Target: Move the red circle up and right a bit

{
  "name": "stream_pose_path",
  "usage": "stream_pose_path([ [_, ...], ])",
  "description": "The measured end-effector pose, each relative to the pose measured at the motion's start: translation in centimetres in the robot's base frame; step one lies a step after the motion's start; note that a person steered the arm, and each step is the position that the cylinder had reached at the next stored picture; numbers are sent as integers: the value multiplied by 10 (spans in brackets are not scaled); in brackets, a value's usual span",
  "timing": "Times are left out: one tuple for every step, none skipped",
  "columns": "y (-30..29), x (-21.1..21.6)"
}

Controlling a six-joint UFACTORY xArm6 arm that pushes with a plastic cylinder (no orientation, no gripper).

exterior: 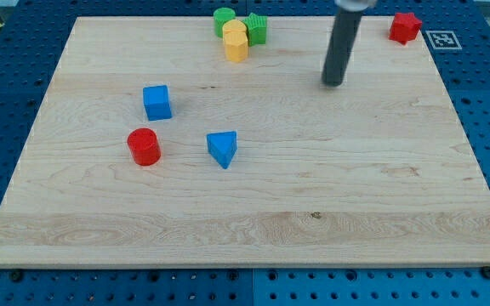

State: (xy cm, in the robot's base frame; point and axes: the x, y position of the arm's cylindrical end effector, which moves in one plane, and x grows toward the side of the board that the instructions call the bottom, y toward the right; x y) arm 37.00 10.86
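Note:
The red circle [144,146] is a short red cylinder on the wooden board's left half. My tip [333,82] is the lower end of a dark rod coming down from the view's top, far to the right of and above the red circle, touching no block. A blue cube [156,102] lies just above the red circle. A blue triangle [223,149] lies to its right.
At the view's top a green circle [224,19], a green block [256,28] and two yellow blocks [236,41] sit clustered together. A red block [405,28] lies at the top right corner. The board [253,229] rests on a blue pegboard table.

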Motion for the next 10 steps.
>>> stream_pose_path([
  [-52, 49],
  [-114, 80],
  [-174, 80],
  [-229, 72],
  [-276, 66],
  [-294, 84],
  [-294, 108],
  [-294, 124],
  [-289, 124],
  [-258, 121],
])
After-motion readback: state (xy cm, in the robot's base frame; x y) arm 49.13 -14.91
